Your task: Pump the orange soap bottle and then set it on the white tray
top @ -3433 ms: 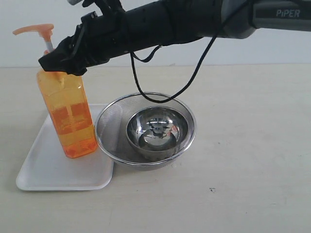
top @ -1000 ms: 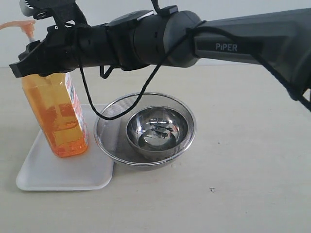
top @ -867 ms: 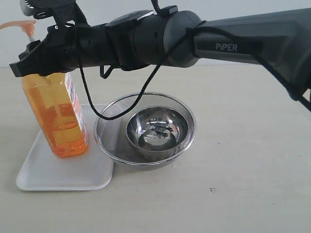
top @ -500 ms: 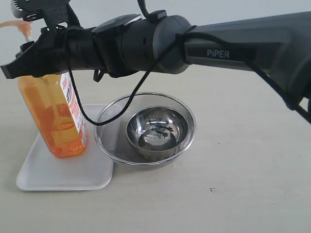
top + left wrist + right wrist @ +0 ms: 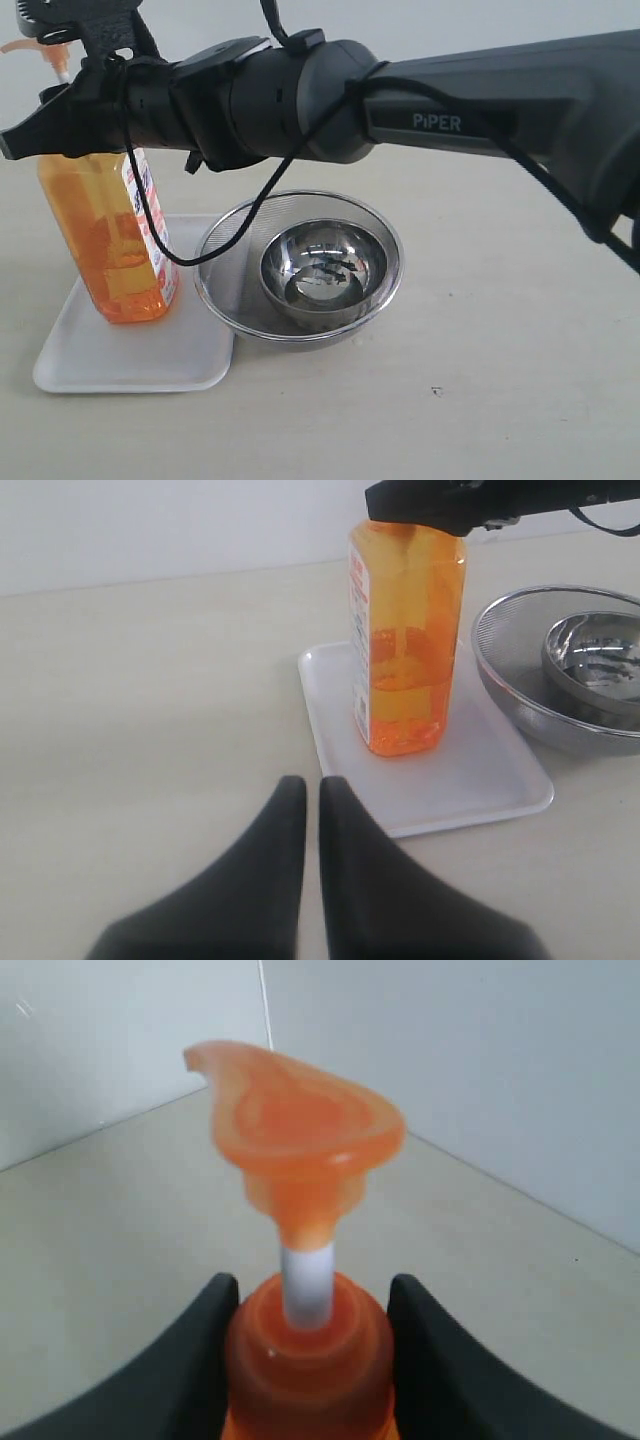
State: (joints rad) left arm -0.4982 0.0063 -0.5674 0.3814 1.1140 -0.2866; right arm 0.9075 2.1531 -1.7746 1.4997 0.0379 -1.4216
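a: what's furthest left?
b: the left hand, over the bare counter near the tray, its fingers pressed together on nothing.
a: and the bottle?
b: the orange soap bottle stands on the white tray, leaning slightly. the right hand pinches its neck under the pump head, one finger on each side.
a: to the right of that?
b: a mesh strainer just beside the tray, with a steel bowl inside it.

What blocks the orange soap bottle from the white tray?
Nothing visible. The orange soap bottle, its neck in the right gripper, already stands on the white tray; the strainer sits beside it.
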